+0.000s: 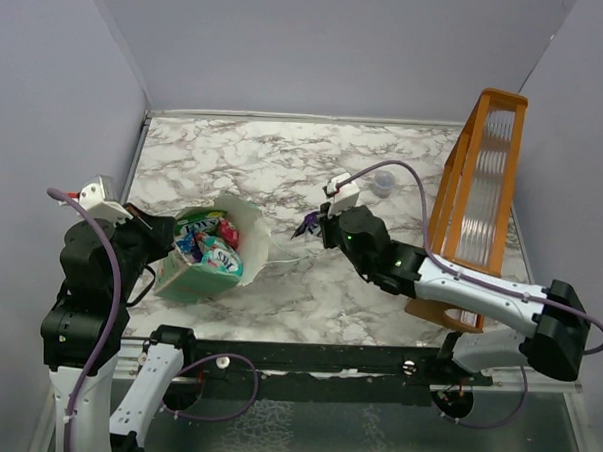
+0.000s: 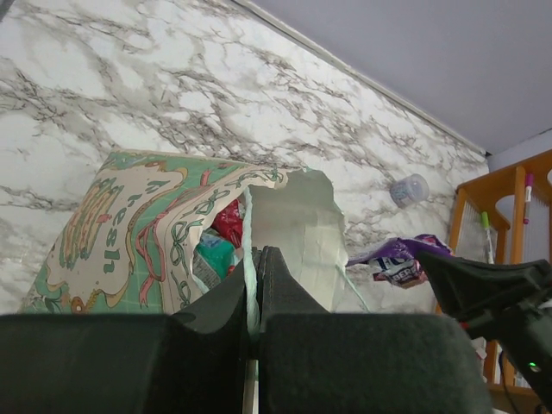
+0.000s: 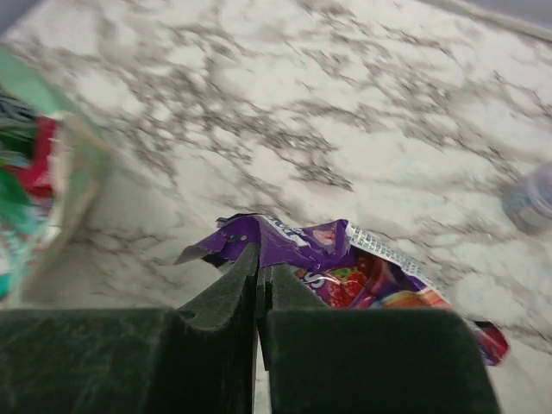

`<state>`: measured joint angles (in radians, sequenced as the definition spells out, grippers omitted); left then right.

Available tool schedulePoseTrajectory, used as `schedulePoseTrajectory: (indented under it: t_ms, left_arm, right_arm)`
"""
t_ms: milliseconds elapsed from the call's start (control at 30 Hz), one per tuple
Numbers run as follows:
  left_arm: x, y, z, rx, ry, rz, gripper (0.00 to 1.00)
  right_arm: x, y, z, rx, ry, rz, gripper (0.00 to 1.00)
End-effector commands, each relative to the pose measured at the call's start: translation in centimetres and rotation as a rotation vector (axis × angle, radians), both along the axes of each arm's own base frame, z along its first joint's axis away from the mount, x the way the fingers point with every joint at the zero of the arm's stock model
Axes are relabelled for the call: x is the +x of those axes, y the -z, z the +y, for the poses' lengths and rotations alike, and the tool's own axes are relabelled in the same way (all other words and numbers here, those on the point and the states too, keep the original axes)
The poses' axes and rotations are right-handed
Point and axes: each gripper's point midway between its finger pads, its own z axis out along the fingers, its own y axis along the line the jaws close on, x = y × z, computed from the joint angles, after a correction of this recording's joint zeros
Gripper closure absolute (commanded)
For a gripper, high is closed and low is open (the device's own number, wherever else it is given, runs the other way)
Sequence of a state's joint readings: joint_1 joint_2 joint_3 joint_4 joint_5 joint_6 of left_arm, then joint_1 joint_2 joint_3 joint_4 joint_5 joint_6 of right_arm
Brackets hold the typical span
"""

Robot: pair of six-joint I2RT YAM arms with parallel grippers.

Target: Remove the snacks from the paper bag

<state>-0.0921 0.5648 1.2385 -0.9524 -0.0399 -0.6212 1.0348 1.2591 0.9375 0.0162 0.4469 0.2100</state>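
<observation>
The green paper bag (image 1: 191, 273) lies tilted on the marble table, mouth toward the right, with teal, blue and red snacks (image 1: 213, 244) showing inside. My left gripper (image 2: 256, 259) is shut on the bag's rim (image 2: 248, 226), and the cream patterned front (image 2: 129, 233) shows to its left. A purple snack packet (image 3: 345, 263) hangs above the table to the right of the bag, pinched by my right gripper (image 3: 259, 259), which is shut on its edge. From above, that packet (image 1: 308, 224) sits just left of the right gripper (image 1: 322, 225).
An orange wooden rack (image 1: 478, 184) stands along the right side, close behind the right arm. A small clear plastic cup (image 1: 383, 182) sits at the back right of the marble top. The bag's white string handle (image 1: 285, 255) trails toward the right gripper.
</observation>
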Motion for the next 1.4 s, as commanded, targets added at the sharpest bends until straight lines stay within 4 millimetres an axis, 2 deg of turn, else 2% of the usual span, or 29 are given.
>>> schedulePoseTrajectory:
  t_ms: [0, 233, 400, 533, 600, 633, 700, 733, 833, 933, 1000, 1133, 1267, 1367]
  left_arm:
    - [-0.3, -1.6, 1.2, 0.051, -0.043, -0.036, 1.0]
    - [-0.6, -2.2, 1.2, 0.053, -0.042, -0.043, 1.0]
    - [-0.7, -2.4, 0.6, 0.066, 0.003, -0.055, 1.0]
    - [-0.6, -3.5, -1.2, 0.095, 0.128, -0.118, 1.0]
    - [-0.6, -3.8, -2.5, 0.104, 0.217, -0.147, 1.0]
    - [-0.5, -3.8, -3.2, 0.105, 0.26, -0.158, 1.0]
    - [-0.5, -4.0, -4.4, 0.103, 0.331, -0.178, 1.0]
    - [-0.6, -4.1, -5.0, 0.095, 0.369, -0.189, 1.0]
    - [-0.6, -4.1, -6.4, 0.084, 0.453, -0.209, 1.0]
    - [-1.0, -4.2, -8.2, 0.073, 0.566, -0.227, 1.0]
    - [-1.3, -4.1, -9.3, 0.071, 0.643, -0.235, 1.0]
    - [-2.0, -2.4, -10.9, 0.08, 0.763, -0.205, 1.0]
    - [-2.6, -0.7, -11.6, 0.069, 0.817, -0.145, 1.0]
    - [-3.1, 0.6, -11.8, 0.041, 0.83, -0.098, 1.0]
  right_arm:
    - [3.1, 2.1, -2.2, -0.138, 0.223, -0.028, 0.99]
    - [7.1, 8.3, 0.5, -0.258, 0.282, 0.083, 0.99]
    - [11.6, 10.1, 2.1, -0.245, 0.333, 0.154, 0.99]
    - [16.5, 11.5, 1.4, -0.212, 0.4, 0.173, 0.97]
    - [19.0, 12.0, 0.7, -0.215, 0.42, 0.165, 0.9]
    - [20.1, 12.1, 0.6, -0.221, 0.409, 0.163, 0.83]
    - [21.4, 11.5, 0.9, -0.24, 0.378, 0.159, 0.69]
    - [21.4, 11.3, 1.0, -0.259, 0.364, 0.158, 0.59]
    - [20.1, 9.8, 1.5, -0.248, 0.28, 0.173, 0.42]
    - [17.3, 8.5, 2.1, -0.217, 0.154, 0.223, 0.34]
    - [14.5, 7.7, 3.0, -0.182, 0.022, 0.285, 0.33]
    - [7.7, 6.4, 5.6, -0.135, -0.284, 0.357, 0.32]
    - [2.4, 4.9, 7.3, -0.159, -0.418, 0.307, 0.3]
    - [-0.8, 4.2, 8.1, -0.147, -0.5, 0.306, 0.3]
